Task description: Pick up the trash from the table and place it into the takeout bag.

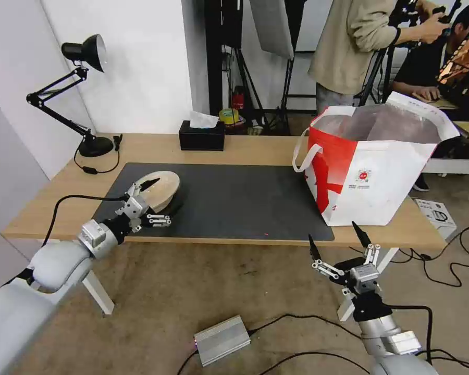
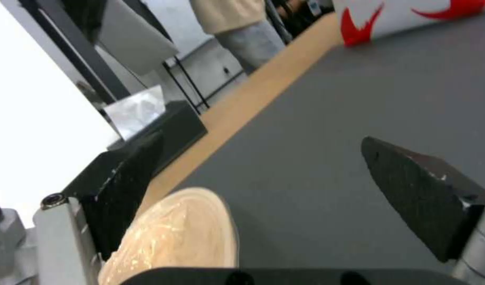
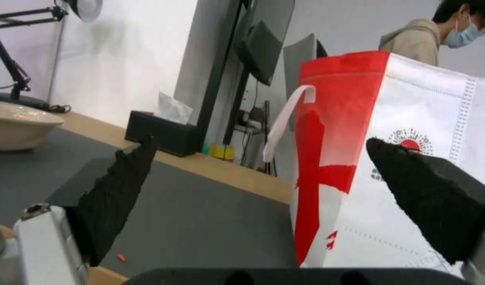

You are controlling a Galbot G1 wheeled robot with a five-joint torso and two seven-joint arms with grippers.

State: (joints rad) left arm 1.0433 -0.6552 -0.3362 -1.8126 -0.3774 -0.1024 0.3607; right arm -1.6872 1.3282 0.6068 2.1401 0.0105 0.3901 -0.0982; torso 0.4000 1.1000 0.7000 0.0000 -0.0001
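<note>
We see the table [image 1: 245, 148] running across the head view, its dark grey mat [image 1: 234, 200] lying in the middle. At about nine o'clock on the mat sits the shallow beige bowl [image 1: 161, 190], upright so that its open side faces up. Our left gripper [image 1: 153, 200] reaches in from seven o'clock with its jaws spread wide around the near rim of the bowl; in the left wrist view one finger [image 2: 121, 190] lies against the bowl's edge [image 2: 184, 233] while the other finger [image 2: 422, 190] stands well apart over bare mat, so the claw is open and not clamped. At about two o'clock on the table stands the takeout bag [image 1: 380, 166], upright, mouth open, silver lining showing, one white strap [image 1: 303, 151] hanging on the side nearest the mat. Our right gripper [image 1: 340, 245] hovers off the table's front edge at five o'clock, below the bag, with its fingers spread wide and holding nothing; the right wrist view looks between them at the bag [image 3: 390, 158] and the mat. Behind the mat at twelve o'clock rests a black tissue box [image 1: 202, 135], and a black desk lamp [image 1: 83, 94] stands at ten o'clock.
</note>
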